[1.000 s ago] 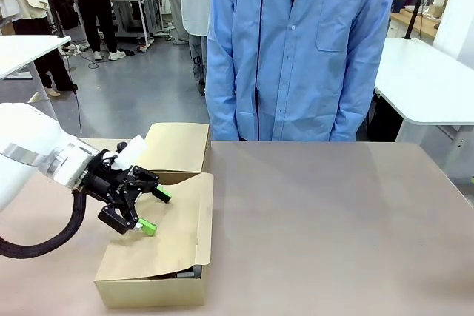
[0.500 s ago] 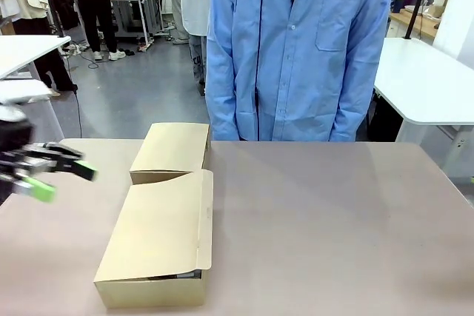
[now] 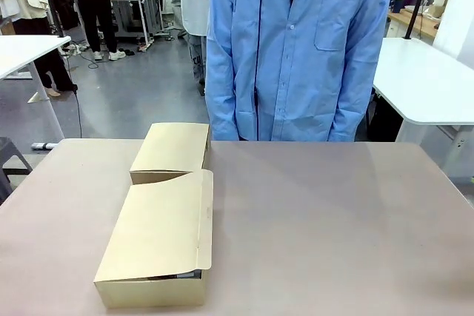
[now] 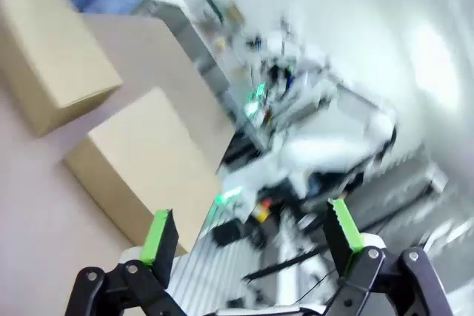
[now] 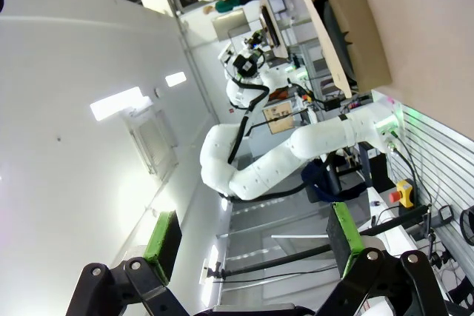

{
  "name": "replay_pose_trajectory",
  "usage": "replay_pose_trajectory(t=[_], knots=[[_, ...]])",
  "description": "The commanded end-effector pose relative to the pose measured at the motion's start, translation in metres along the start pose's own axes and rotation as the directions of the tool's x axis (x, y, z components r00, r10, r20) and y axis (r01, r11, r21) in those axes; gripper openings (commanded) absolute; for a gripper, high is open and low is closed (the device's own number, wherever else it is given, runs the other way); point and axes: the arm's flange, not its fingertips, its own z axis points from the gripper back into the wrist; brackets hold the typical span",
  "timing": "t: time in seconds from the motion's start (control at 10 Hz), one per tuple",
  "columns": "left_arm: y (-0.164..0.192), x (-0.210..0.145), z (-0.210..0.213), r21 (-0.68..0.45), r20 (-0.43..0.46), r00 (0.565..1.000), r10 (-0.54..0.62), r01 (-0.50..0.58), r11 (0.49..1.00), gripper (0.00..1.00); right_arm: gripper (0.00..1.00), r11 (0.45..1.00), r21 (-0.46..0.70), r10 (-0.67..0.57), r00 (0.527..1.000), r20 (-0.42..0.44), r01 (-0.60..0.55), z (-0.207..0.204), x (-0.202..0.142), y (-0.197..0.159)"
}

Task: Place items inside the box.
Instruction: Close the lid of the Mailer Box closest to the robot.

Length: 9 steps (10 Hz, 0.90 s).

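Left wrist view, left claw (image 4: 252,234) spread empty, tilted beside the box (image 4: 148,164).

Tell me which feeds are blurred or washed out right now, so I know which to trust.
Front view: sharp and evenly lit, box crisp on the table. Left wrist view: heavy motion smear across the background; the boxes are soft, left gripper fingers fairly clear. Right wrist view: in focus, rolled sideways, bright ceiling-light glare, right gripper open.

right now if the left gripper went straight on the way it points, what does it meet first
Probably nothing near: the left gripper, open, aims past the box edge toward blurred equipment beyond the table; depth is unclear.
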Motion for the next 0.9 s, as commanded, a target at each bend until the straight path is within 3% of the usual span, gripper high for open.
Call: replay_pose_trajectory(t=[0.0, 0.1, 0.8], knots=[[0.034, 0.030, 0.007, -0.142, 0.373, 0.846, 0.381, -0.353, 0.925, 1.00, 1.00, 1.000, 0.011, 0.008, 1.000, -0.001, -0.008, 0.000, -0.002, 0.004], [0.000, 0.000, 0.000, 0.000, 0.000, 1.000, 0.000, 0.000, 1.000, 1.00, 1.00, 1.000, 0.011, 0.008, 1.000, -0.001, -0.008, 0.000, -0.002, 0.004], [0.000, 0.000, 0.000, 0.000, 0.000, 1.000, 0.000, 0.000, 1.000, 1.00, 1.00, 1.000, 0.011, 0.008, 1.000, -0.001, -0.008, 0.000, -0.002, 0.004]])
